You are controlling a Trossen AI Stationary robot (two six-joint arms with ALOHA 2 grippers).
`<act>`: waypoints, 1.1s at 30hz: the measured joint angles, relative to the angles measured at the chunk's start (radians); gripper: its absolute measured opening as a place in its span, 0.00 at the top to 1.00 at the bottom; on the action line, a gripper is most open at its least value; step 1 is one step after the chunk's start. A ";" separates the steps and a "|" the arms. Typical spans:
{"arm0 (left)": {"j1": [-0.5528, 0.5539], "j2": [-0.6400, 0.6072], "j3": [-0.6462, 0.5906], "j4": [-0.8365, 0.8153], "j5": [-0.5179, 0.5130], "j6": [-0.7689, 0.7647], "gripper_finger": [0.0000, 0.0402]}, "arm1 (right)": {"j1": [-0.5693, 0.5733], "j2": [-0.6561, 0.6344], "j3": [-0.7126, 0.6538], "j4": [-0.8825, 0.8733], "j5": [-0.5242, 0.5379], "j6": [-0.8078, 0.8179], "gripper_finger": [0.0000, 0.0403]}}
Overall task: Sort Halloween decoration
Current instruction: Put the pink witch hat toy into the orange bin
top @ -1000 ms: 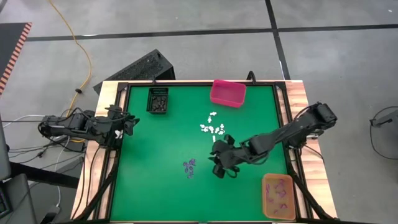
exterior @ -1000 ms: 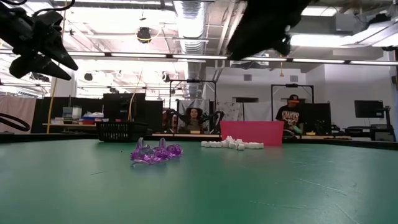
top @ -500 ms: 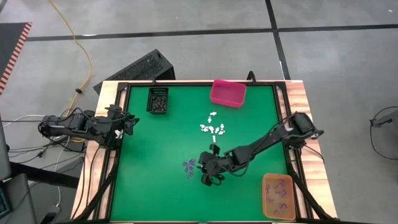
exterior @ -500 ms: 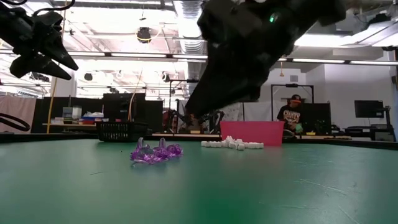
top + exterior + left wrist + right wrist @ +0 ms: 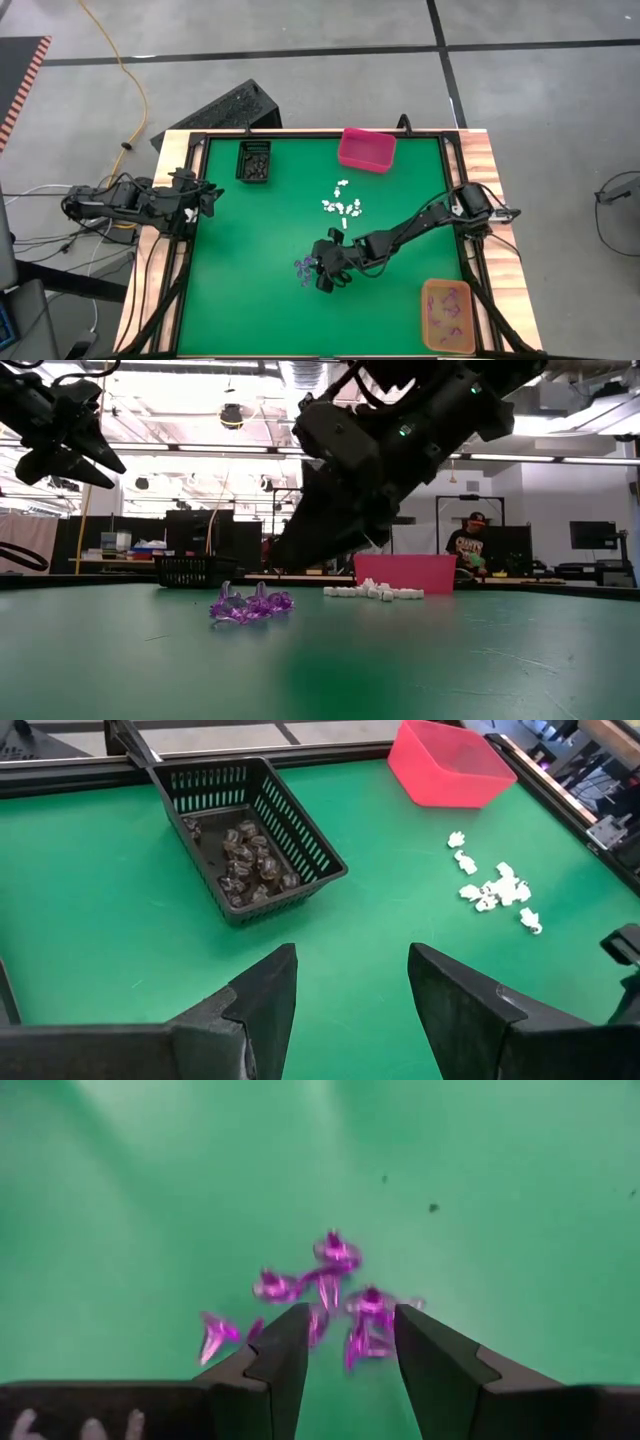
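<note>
Right claw (image 5: 318, 272) is down low over the green desk (image 5: 250, 300), fingers spread apart and nothing in them — the little pile of purple trinkets (image 5: 325, 1295) sits just ahead of the tips, on the desk. White trinkets (image 5: 342, 205) are clustered near the middle. Left claw (image 5: 350, 990) hangs released at the desk's left edge, near the black bin (image 5: 250, 835).

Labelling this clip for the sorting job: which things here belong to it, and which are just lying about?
Job:
purple trinkets
white trinkets
black trinkets
right gripper

Lying about:
yellow cable
black crate outside the table
</note>
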 joint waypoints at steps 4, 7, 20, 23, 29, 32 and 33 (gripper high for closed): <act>0.000 0.000 0.000 -0.002 0.000 0.000 0.55 | 0.001 0.015 0.000 -0.010 -0.017 0.000 0.57; 0.000 0.000 0.000 -0.002 0.000 -0.001 0.55 | 0.002 0.015 -0.001 -0.004 -0.017 0.000 0.57; 0.000 0.000 0.000 -0.002 -0.010 -0.002 0.55 | -0.010 0.015 0.000 0.001 0.008 -0.007 0.58; 0.000 0.000 0.000 -0.002 -0.010 -0.002 0.55 | -0.010 0.018 0.000 0.003 0.008 -0.002 0.58; 0.000 0.000 0.000 -0.002 -0.011 -0.003 0.55 | -0.007 0.059 0.012 0.053 0.009 0.017 0.58; 0.000 0.000 0.000 -0.002 -0.011 -0.003 0.55 | -0.007 0.073 0.014 0.061 0.001 0.030 0.58; 0.000 0.000 0.000 -0.002 -0.011 -0.003 0.55 | -0.007 0.080 0.019 0.067 0.000 0.031 0.58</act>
